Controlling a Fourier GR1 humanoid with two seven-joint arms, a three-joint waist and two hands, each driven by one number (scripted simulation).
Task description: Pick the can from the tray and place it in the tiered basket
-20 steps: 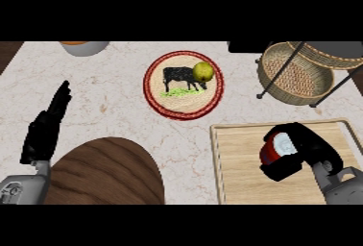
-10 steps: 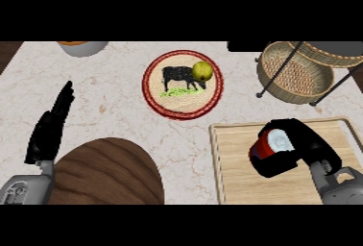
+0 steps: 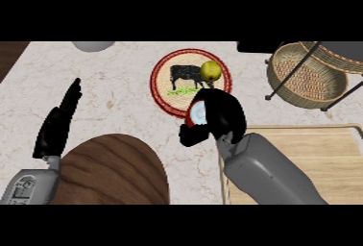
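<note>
My right hand (image 3: 221, 116) is curled round a red can (image 3: 198, 111) whose silver end faces up. It holds the can above the counter, just left of the wooden tray (image 3: 319, 153) and over the lower rim of the round plate (image 3: 164, 77). The tiered basket (image 3: 306, 77), woven with a black wire frame, stands at the upper right, apart from the hand. My left hand (image 3: 58, 125) rests open at the left, fingers straight and pointing up.
The red-rimmed plate bears a cow picture and a yellow-green fruit (image 3: 211, 70). A round dark wooden board (image 3: 113, 168) lies at the lower left. A grey bowl (image 3: 93, 45) peeks in at the top left.
My right hand, shut on the can, has risen off the tray and swung left and up, now over the plate's lower edge. The left hand has stayed put.
</note>
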